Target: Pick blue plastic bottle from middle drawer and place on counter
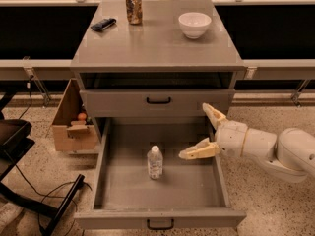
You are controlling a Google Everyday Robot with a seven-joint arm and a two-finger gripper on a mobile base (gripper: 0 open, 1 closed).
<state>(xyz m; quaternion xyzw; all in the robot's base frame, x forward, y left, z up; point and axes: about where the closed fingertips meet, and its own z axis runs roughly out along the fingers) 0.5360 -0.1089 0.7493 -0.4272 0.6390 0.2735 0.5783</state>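
Arm point(275, 149): extends level from right of drawer point(128, 181). Tool point(193, 130): spread wide, empty, over drawer's right side, apart from upright bottle point(155, 162) mid-drawer. Tabletop point(152, 45) above drawer: can point(133, 7), bowl point(194, 23), black object point(103, 24).

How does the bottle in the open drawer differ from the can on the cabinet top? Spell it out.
The blue plastic bottle is clear with a white cap; the can is brownish and patterned. The bottle stands in the open middle drawer; the can stands on the counter. The gripper, fingers spread, hangs over the drawer's right side near the bottle, far from the can. Both are upright and untouched.
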